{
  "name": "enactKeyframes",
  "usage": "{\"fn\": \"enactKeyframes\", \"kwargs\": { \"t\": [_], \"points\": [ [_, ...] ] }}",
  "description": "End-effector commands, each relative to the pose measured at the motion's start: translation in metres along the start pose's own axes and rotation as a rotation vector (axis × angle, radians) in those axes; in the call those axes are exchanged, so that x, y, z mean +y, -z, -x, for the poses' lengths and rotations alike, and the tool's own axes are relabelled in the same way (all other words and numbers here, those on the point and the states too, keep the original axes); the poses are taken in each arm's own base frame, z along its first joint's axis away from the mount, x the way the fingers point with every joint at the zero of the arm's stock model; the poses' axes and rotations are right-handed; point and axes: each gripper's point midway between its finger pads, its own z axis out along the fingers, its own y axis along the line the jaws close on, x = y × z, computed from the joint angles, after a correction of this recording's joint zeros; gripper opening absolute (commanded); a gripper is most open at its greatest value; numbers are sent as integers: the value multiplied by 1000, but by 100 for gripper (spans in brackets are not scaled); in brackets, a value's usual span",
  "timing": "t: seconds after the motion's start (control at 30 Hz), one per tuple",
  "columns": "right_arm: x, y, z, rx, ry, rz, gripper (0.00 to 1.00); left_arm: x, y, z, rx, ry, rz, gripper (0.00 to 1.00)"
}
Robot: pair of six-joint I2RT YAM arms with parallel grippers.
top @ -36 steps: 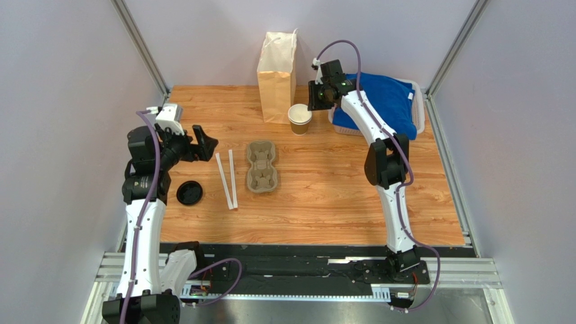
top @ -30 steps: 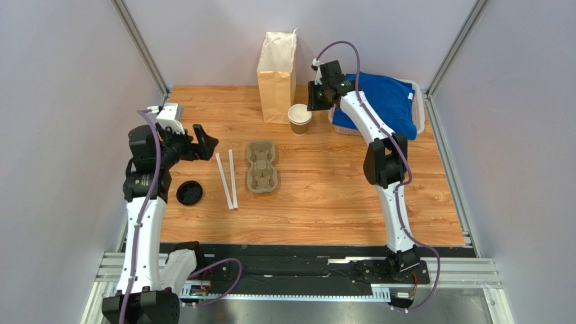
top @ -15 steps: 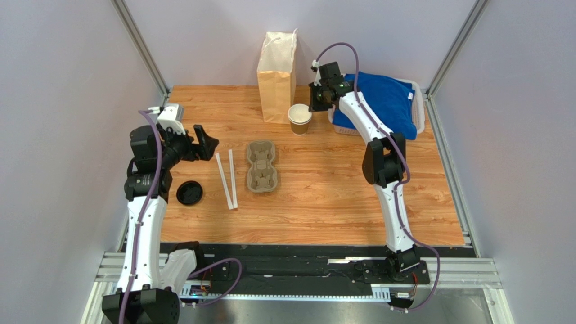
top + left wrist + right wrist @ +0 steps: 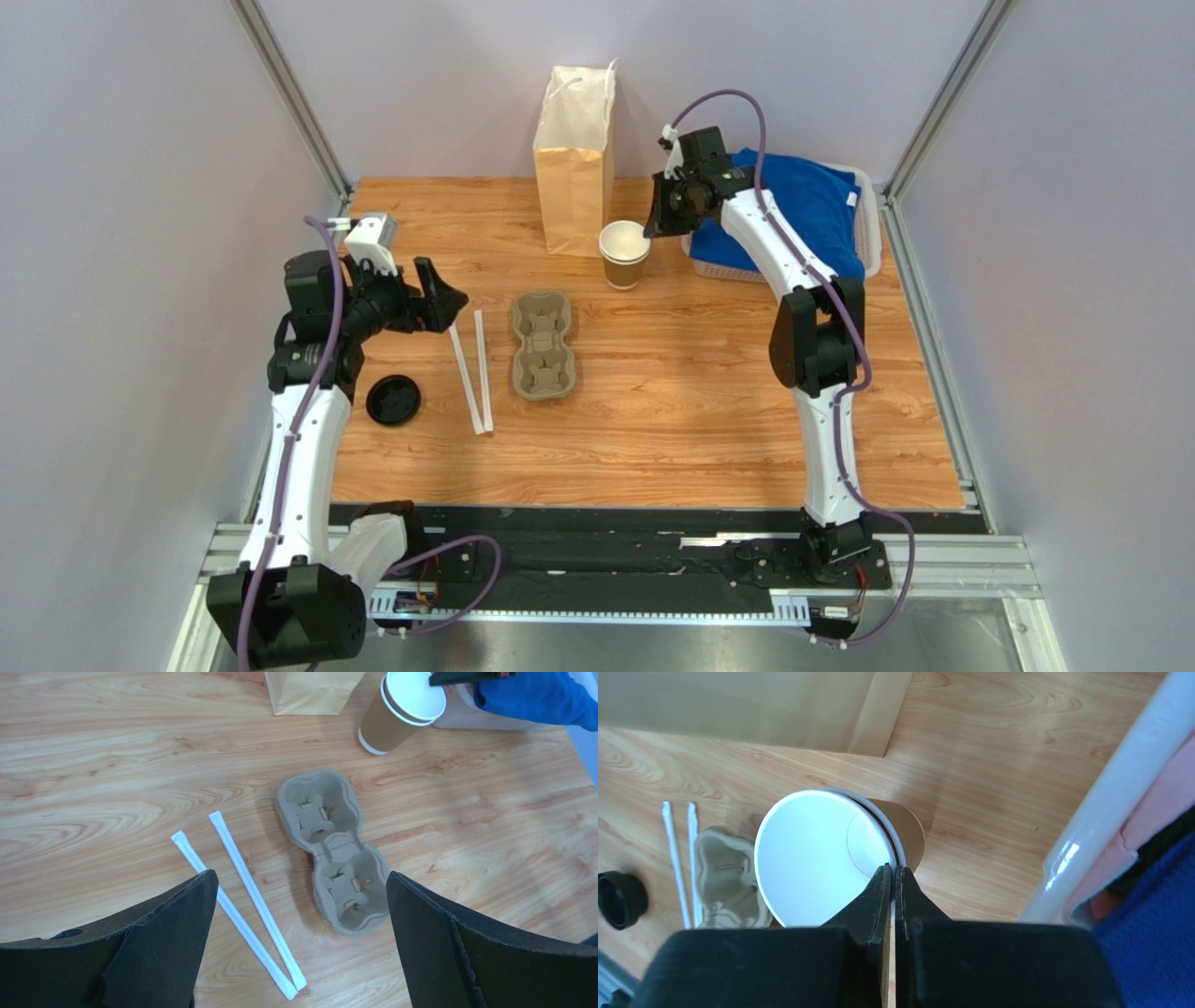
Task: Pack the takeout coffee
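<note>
Two cups (image 4: 623, 252), one lid (image 4: 393, 401), two straws (image 4: 483, 371), one carrier (image 4: 543, 345), one bag (image 4: 574, 161).

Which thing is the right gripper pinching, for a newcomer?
At the far edge of the table stands a paper bag. Just right of it, before the bin of blue cloth, sits a brown paper cup. It is one of two nested cups: lidless, white inside, right gripper shut on its rim.
</note>
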Motion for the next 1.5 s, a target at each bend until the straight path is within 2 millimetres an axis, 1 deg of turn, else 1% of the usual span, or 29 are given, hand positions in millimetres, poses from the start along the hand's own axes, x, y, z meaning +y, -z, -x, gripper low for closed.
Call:
{"fn": "enactKeyframes", "kwargs": {
  "t": [0.0,0.03,0.07,0.1,0.13,0.17,0.2,0.23,0.27,0.3,0.33,0.37,0.4,0.47,0.5,0.53,0.57,0.63,0.67,0.73,0.9,0.97,1.07,1.2,1.33,1.43,1.47],
  "points": [
    [31,47,30,-91,-11,116,0,-23,-9,17,-12,5,-105,99],
    [32,48,27,-81,-17,126,0,-23,-16,17,-2,13,-117,99],
    [33,47,25,-73,-21,136,0,-30,-21,16,11,23,-139,99],
    [36,47,23,-66,-26,151,0,-33,-25,16,20,27,-153,95],
    [39,47,20,-55,-29,170,0,-34,-35,18,35,32,-165,93],
    [39,45,15,-41,-37,176,0,-40,-42,17,50,40,-184,90],
    [39,44,12,-35,-42,181,0,-50,-53,17,71,36,-217,83],
    [41,44,10,-28,-42,192,0,-56,-60,17,84,40,-234,80],
    [41,46,12,-37,-42,197,0,-69,-67,15,104,46,-266,76],
    [41,44,6,-26,-47,199,0,-72,-80,14,126,59,-279,70],
    [43,44,4,-22,-50,209,0,-79,-86,13,139,69,-308,67],
    [45,46,6,-31,-47,215,0,-91,-92,10,159,104,-341,66],
    [43,45,1,-18,-55,215,0,-94,-104,10,162,127,-367,65],
    [48,48,0,-23,-53,233,0,-110,-113,8,182,208,-426,69],
    [47,47,-4,-13,-57,231,0,-112,-124,8,171,222,-447,73],
    [48,47,-6,-11,-56,234,0,-116,-128,7,175,237,-459,73],
    [50,50,-5,-19,-52,237,0,-125,-133,4,186,256,-475,73],
    [51,50,-9,-10,-54,242,0,-130,-146,2,191,265,-477,71],
    [53,50,-10,-8,-57,245,0,-137,-149,-2,206,278,-485,69],
    [56,52,-13,-4,-57,254,0,-146,-160,-3,206,293,-499,67],
    [60,55,-15,-9,-49,255,0,-149,-183,-4,211,356,-496,64],
    [62,56,-18,-7,-46,256,0,-150,-188,-3,211,383,-495,62],
    [64,58,-18,-10,-43,260,0,-154,-197,-6,222,407,-500,62],
    [70,60,-19,-10,-40,269,0,-157,-203,-13,238,423,-498,62],
    [72,62,-18,-14,-43,277,0,-154,-206,-24,258,446,-485,61],
    [72,62,-20,-5,-55,288,0,-152,-208,-28,262,457,-479,61],
    [76,62,-22,1,-57,303,0,-152,-209,-30,264,463,-482,61]
  ]
}}
